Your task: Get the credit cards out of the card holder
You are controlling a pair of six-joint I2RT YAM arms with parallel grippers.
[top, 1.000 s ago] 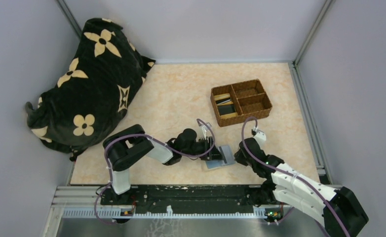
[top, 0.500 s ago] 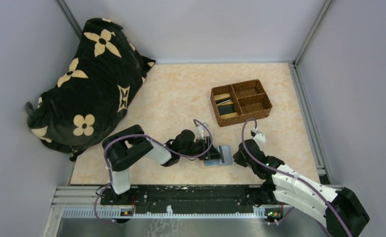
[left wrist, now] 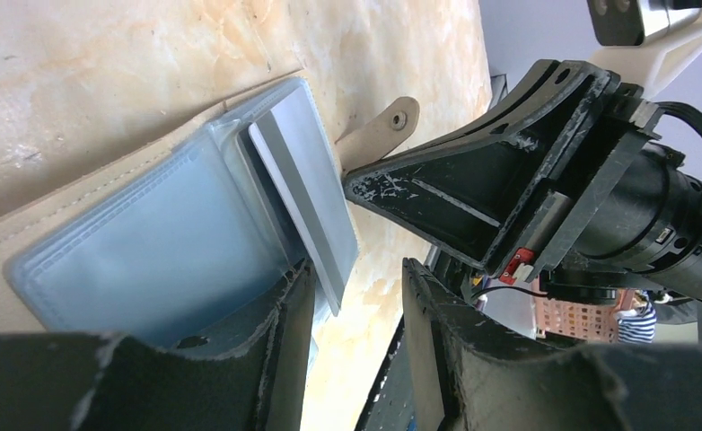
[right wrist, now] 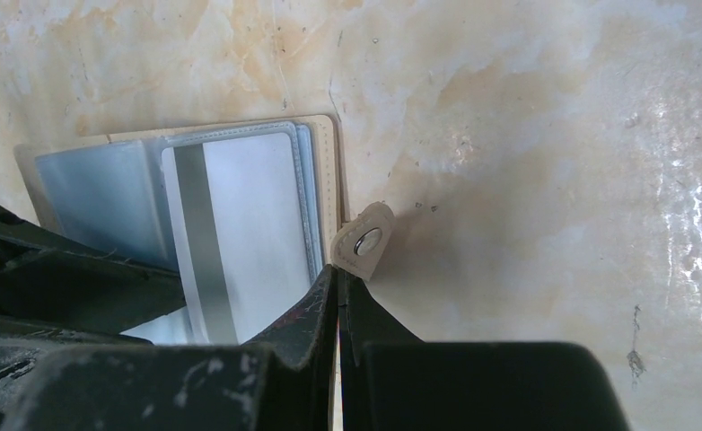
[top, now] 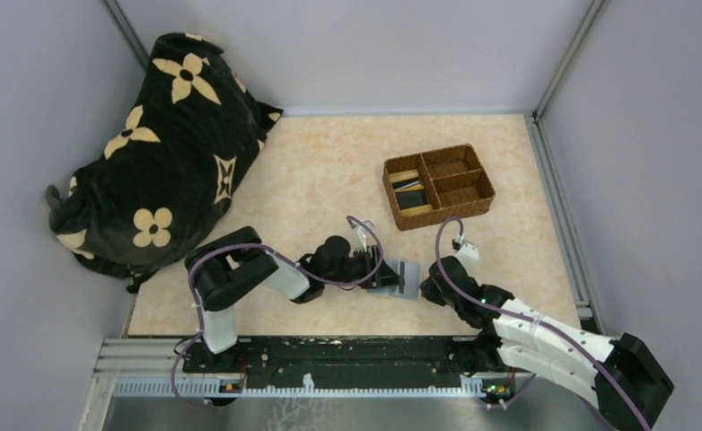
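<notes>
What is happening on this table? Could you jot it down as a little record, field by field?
Card holder: lies open on the table, between the two claws
Credit card: pale with a dark stripe, sticking partly out of a pocket
Left claw: jaws parted at the card's protruding end; no clear grip
Right claw: shut, tip beside the snap tab
Tray: brown, farther back, flat cards in its left side

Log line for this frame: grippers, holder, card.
card holder: open, flat | credit card: partly out | left gripper: open at card's free end | right gripper: shut, tip by snap tab
</notes>
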